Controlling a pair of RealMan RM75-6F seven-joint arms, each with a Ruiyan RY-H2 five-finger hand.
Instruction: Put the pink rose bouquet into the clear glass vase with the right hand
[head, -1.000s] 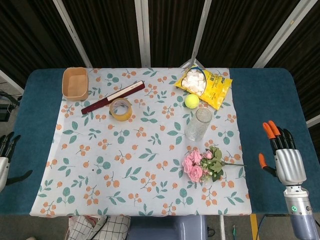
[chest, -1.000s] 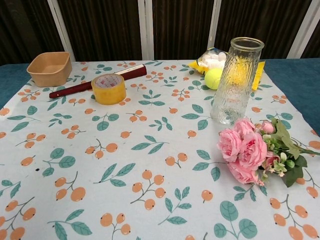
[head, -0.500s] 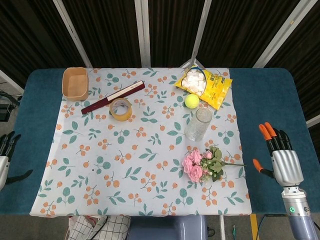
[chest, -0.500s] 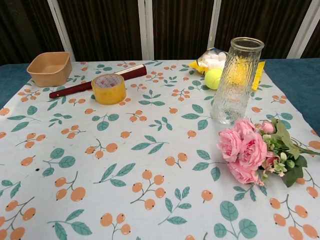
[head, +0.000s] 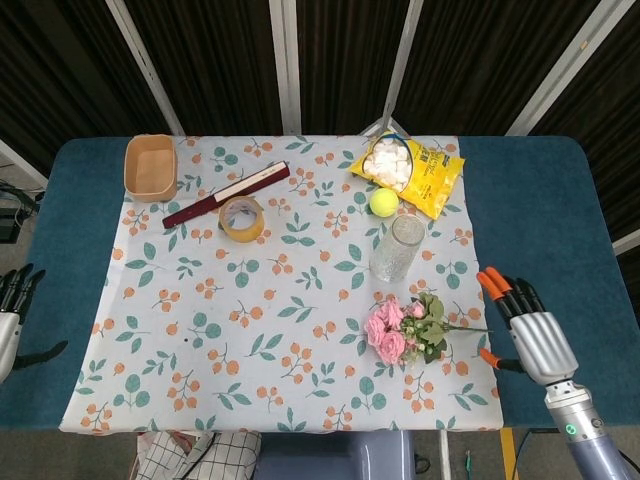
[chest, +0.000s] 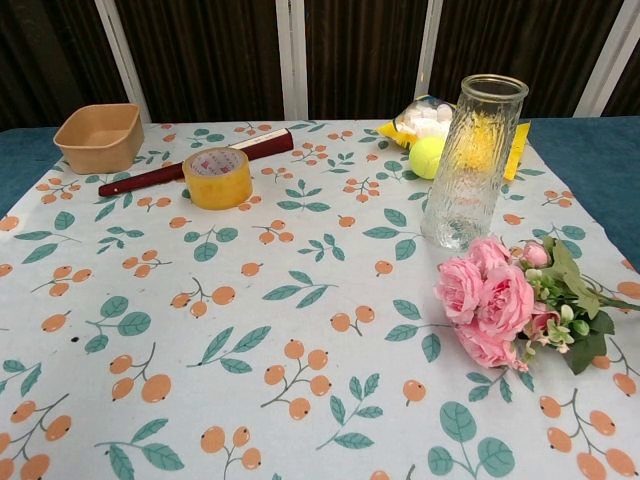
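The pink rose bouquet (head: 405, 329) lies flat on the patterned cloth, blooms to the left, thin stem pointing right; it also shows in the chest view as the bouquet (chest: 510, 300). Just behind it the clear glass vase (head: 397, 247) stands upright and empty, seen close as the vase (chest: 472, 160). My right hand (head: 527, 328) hovers over the blue table to the right of the stem, fingers spread, holding nothing. My left hand (head: 12, 310) sits at the far left edge, fingers apart and empty. Neither hand shows in the chest view.
A tennis ball (head: 383, 202) and a yellow marshmallow bag (head: 408, 172) lie behind the vase. A tape roll (head: 241, 218), a dark red folded fan (head: 226, 194) and a tan box (head: 151, 166) sit at the back left.
My right hand has moved left and nearer, toward the bouquet's stem end. The bouquet, vase and left hand have stayed put.
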